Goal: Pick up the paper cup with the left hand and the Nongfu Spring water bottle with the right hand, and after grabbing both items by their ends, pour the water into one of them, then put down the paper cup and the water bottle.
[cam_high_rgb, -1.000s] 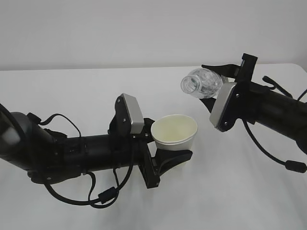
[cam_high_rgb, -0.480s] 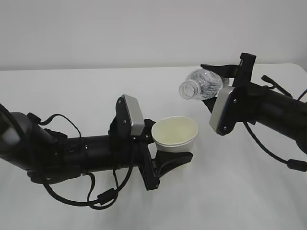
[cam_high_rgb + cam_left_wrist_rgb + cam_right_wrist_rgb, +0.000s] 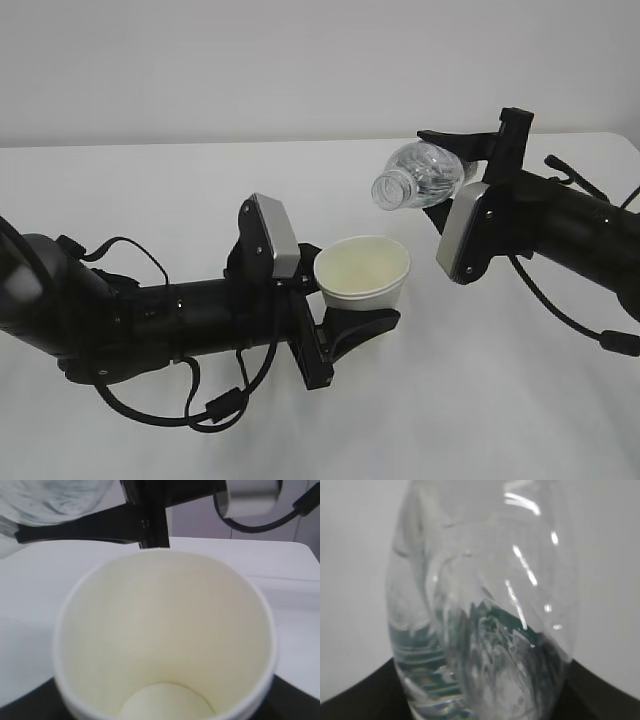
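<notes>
A white paper cup (image 3: 363, 272), its cream inside open to the exterior camera and tipped slightly toward it, sits clamped between the black jaws of the left gripper (image 3: 352, 318), held up off the white table (image 3: 180, 190) near the middle of the scene. Just up and to its right, the Nongfu Spring water bottle (image 3: 420, 176) lies nearly on its side in the air, its capless neck pointing left and slightly down toward the cup, apart from the rim; the right gripper (image 3: 470, 160) pinches it at its base end. From the left wrist camera the cup (image 3: 165, 635) fills the frame and its bottom looks pale yellowish; whether water lies there cannot be told. The right wrist camera looks along the clear ribbed bottle (image 3: 485, 610), where dark green shows through the plastic. Both black arms trail loose cables over the bare tabletop. Behind the table's far edge stands a plain pale grey wall (image 3: 250, 60).
</notes>
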`<action>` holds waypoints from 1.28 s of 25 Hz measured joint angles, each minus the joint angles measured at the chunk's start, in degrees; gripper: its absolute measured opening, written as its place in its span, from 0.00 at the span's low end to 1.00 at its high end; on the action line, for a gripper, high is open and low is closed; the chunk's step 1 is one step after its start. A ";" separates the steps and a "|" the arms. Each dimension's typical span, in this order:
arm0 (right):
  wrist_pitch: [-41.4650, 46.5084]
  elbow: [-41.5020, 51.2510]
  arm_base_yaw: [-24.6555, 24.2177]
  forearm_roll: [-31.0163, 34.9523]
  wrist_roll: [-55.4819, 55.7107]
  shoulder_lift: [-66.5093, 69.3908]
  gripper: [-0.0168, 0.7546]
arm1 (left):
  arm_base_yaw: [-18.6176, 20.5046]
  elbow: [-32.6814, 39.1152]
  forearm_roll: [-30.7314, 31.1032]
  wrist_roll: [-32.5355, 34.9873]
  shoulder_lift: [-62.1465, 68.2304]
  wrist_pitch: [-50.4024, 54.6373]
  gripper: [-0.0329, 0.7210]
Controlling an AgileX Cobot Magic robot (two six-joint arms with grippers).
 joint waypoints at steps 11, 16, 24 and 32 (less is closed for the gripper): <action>-0.06 0.00 0.00 0.36 -3.15 0.00 0.63 | 0.00 0.00 -1.89 0.21 0.00 0.00 0.66; -0.06 0.00 0.00 1.57 -4.70 0.00 0.63 | 0.00 0.00 -1.93 0.21 0.00 0.00 0.66; -0.06 0.00 0.00 1.91 -7.31 0.00 0.63 | 0.00 0.00 -1.93 0.21 0.00 0.00 0.66; -0.06 0.00 0.00 1.91 -9.93 0.00 0.63 | 0.00 0.00 -1.93 0.21 0.00 0.00 0.66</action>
